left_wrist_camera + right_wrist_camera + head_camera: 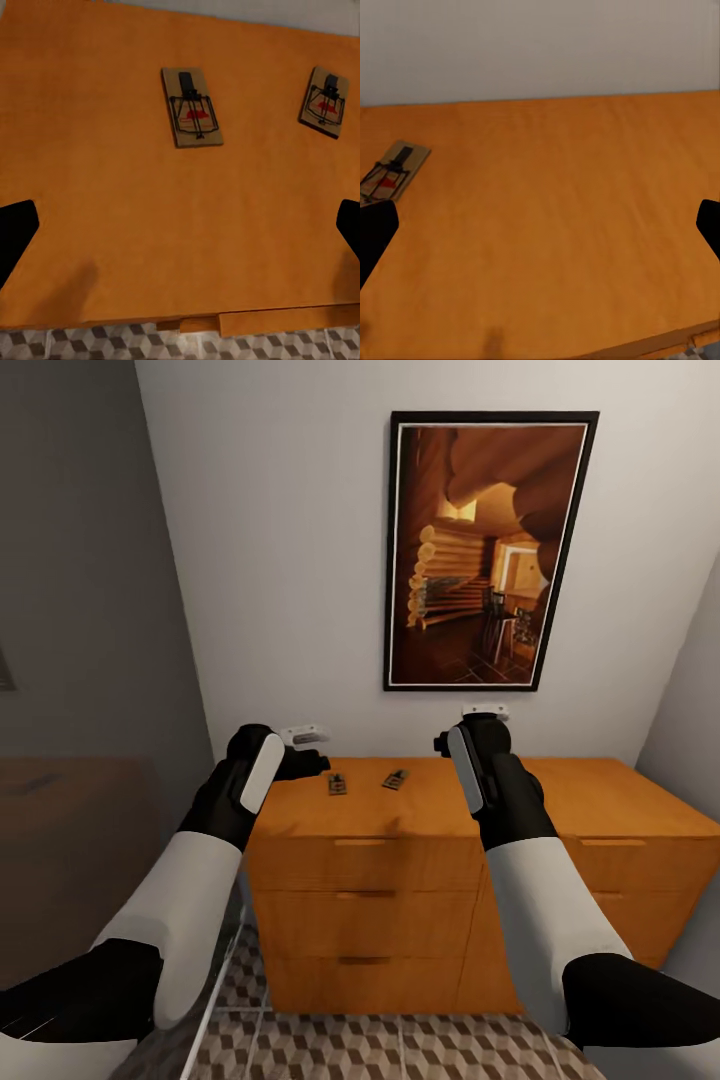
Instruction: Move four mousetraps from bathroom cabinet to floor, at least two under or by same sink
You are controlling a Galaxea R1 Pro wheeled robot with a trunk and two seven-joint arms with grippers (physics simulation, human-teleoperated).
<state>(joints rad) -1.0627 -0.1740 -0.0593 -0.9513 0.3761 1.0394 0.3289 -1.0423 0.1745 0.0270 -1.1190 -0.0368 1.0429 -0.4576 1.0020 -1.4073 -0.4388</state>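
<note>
Two mousetraps lie flat on top of the orange-brown cabinet (420,815), one (337,784) left of the other (395,779). The left wrist view looks down on both, one mousetrap (191,107) near the middle and one (325,101) off to the side. My left gripper (308,750) hovers open over the cabinet's left end, its black fingertips (15,234) spread wide, nothing between them. My right gripper (483,722) hangs open above the cabinet top, right of the traps. Its wrist view catches one mousetrap (388,175) at the edge. The cube-patterned bathroom floor (400,1050) shows below the drawers.
A framed picture of a log interior (488,550) hangs on the white wall behind the cabinet. A grey wall (80,610) closes in the left side, another wall (690,700) the right. The cabinet's drawer fronts (365,925) are shut, with bar handles.
</note>
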